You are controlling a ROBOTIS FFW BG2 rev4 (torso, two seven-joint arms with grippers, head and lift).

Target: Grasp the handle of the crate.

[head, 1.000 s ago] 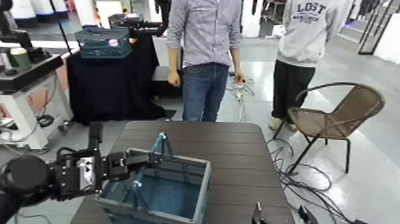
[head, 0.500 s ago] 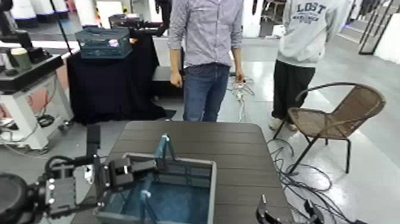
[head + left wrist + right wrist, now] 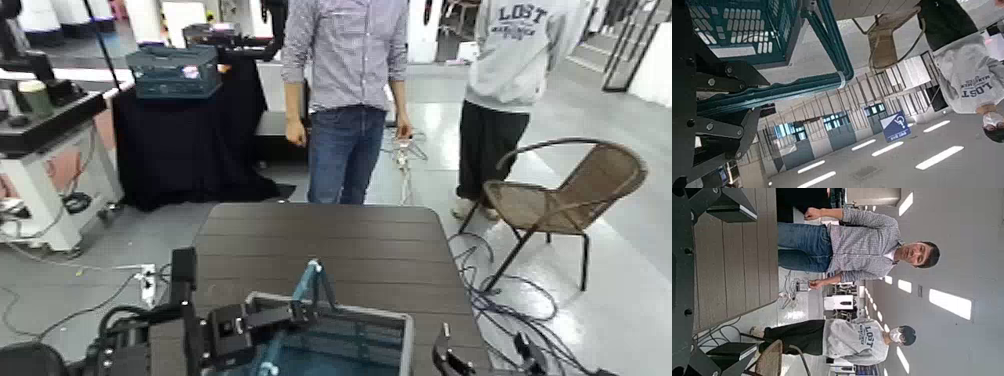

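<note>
The crate (image 3: 345, 313), teal slotted walls under a grey rim, sits at the near edge of the dark table (image 3: 330, 245) in the head view. Its thin teal handle (image 3: 312, 277) stands raised over the far-left rim. My left gripper (image 3: 295, 316) reaches in from the left and is shut on the middle of the handle's top bar. The left wrist view shows the handle (image 3: 789, 88) running between the dark fingers (image 3: 727, 77), with the crate wall (image 3: 742, 27) behind. My right gripper (image 3: 484, 352) waits open at the table's near right corner, holding nothing.
Two people (image 3: 345, 90) (image 3: 515, 80) stand just beyond the table's far edge. A wicker chair (image 3: 570, 195) is at the right, with cables on the floor near it. Another teal crate (image 3: 175, 72) rests on a black-draped table at the back left.
The crate has shifted right and toward me along the table, with my left gripper moving with it on the handle. The right gripper's fingers have barely moved.
</note>
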